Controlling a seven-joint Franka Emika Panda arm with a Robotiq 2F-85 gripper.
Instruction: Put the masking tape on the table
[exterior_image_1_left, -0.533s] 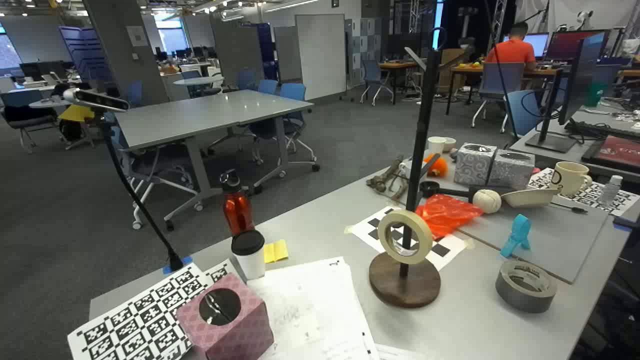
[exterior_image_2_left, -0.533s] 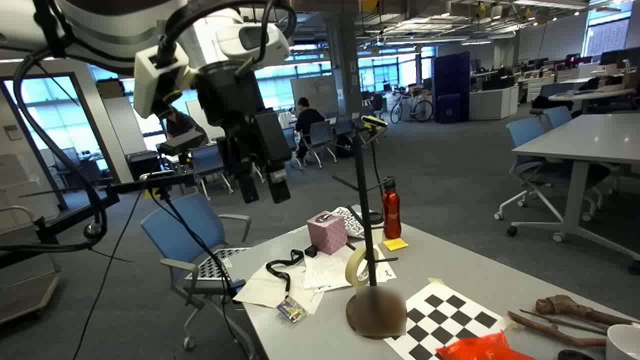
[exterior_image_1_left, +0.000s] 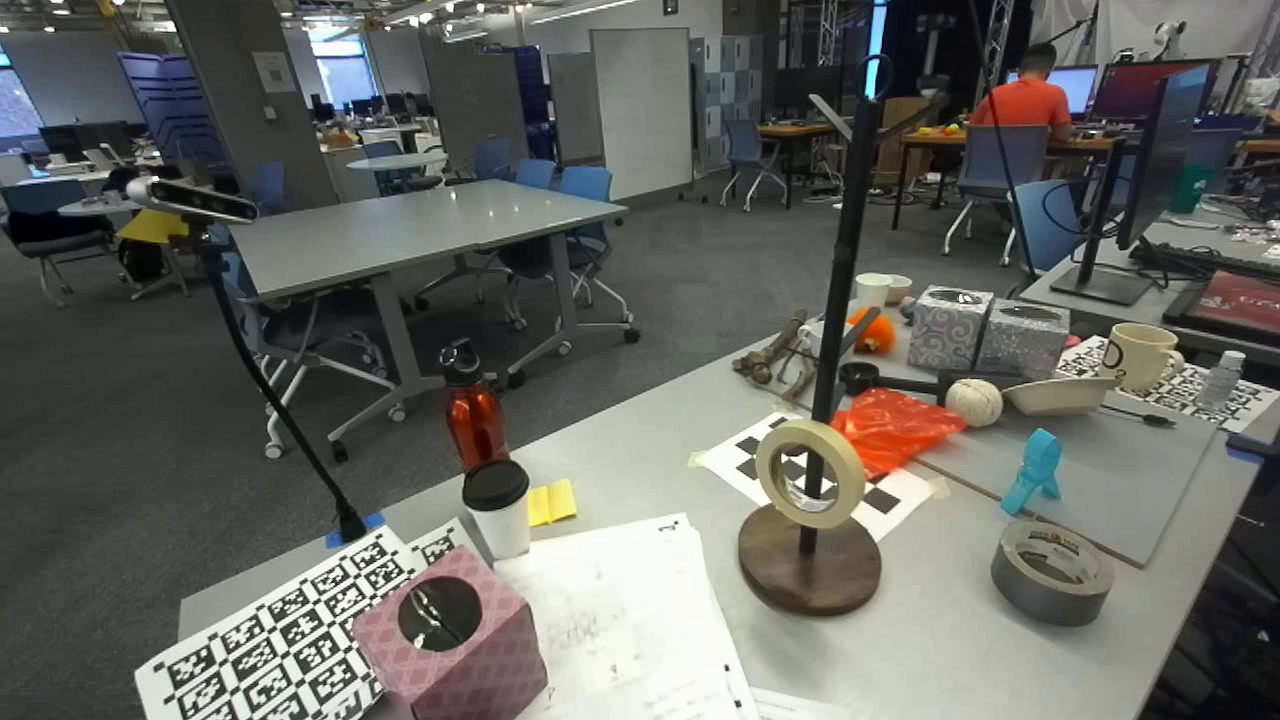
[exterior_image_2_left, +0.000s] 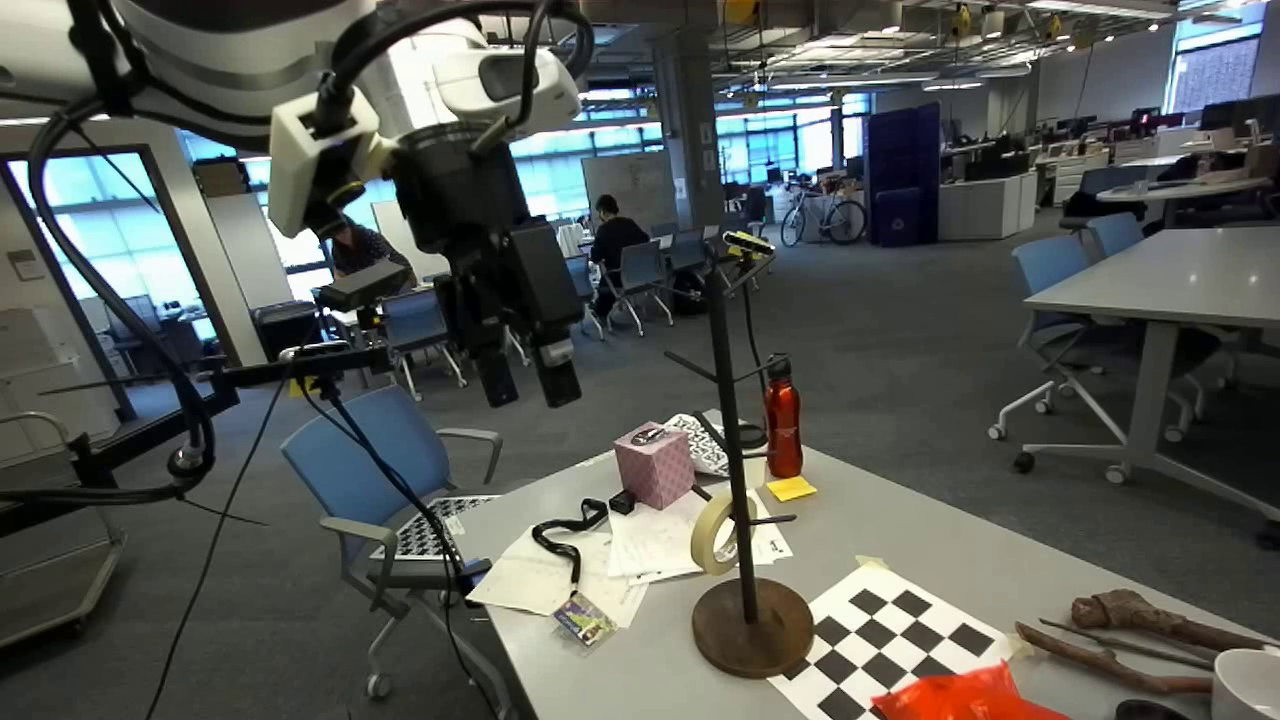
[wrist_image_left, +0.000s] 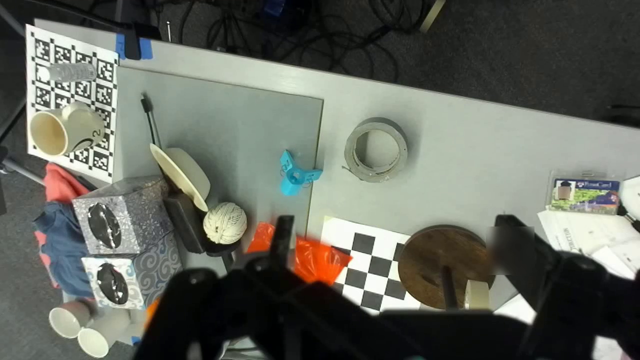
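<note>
From the left of an exterior view, our gripper (exterior_image_2_left: 528, 385) hangs higher than the table (exterior_image_2_left: 650, 668), jaws spread with nothing between them. Next comes the masking tape (exterior_image_2_left: 702, 535), upright and low on the dark stand (exterior_image_2_left: 735, 450); we take it to hang there on one side, though what bears it is hidden. It is off the table, so we judge that nothing of the task is done: gripping the tape, drawing it free and laying it down all remain.

For room, we mind the stand's upper pegs (exterior_image_2_left: 691, 367), which jut out to both sides; coming in beneath them seems wise. Across the wrist view, the left is crowded: patterned tissue boxes (wrist_image_left: 127, 215), then a ball of twine (wrist_image_left: 225, 223), then a grey tape roll (wrist_image_left: 377, 175). Between that and the ID card (wrist_image_left: 582, 196) to its right we see the most open room on the table, our likeliest spot. The table's edge (wrist_image_left: 430, 96) runs along the top, slanting down rightward, so we would lay the tape well inside it.
</note>
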